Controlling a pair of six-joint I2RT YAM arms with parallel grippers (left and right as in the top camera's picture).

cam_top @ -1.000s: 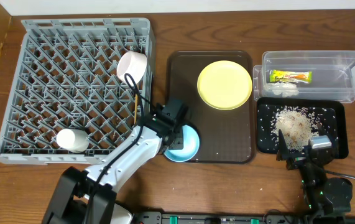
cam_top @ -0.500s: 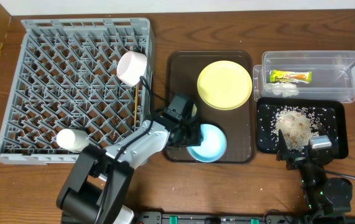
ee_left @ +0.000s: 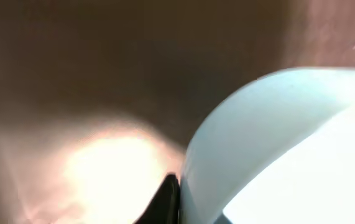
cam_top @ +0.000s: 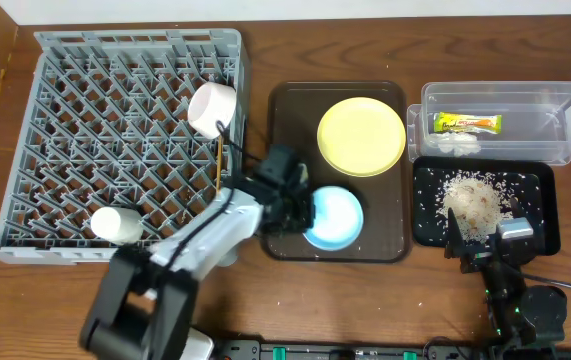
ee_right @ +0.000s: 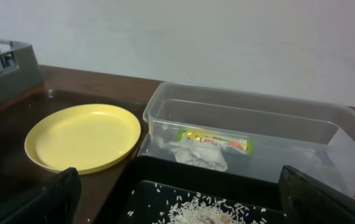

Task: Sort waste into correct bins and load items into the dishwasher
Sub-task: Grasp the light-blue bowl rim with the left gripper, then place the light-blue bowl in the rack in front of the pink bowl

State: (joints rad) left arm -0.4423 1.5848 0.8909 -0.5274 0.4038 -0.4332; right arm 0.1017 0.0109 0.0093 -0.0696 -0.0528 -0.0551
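My left gripper is shut on the left rim of the light blue bowl, which sits at the front of the dark brown tray. In the left wrist view the bowl fills the right side, with one dark finger against its wall. The yellow plate lies behind it on the tray. Two white cups and a thin chopstick are in the grey dish rack. My right gripper stands open over the black tray's front edge.
The clear tub at the back right holds the snack wrapper and white tissue. Rice is heaped in the black tray. The right wrist view shows the plate, the tub and the wrapper.
The left gripper slid the blue bowl rightward across the brown tray and closed on its rim. The right arm has not moved.
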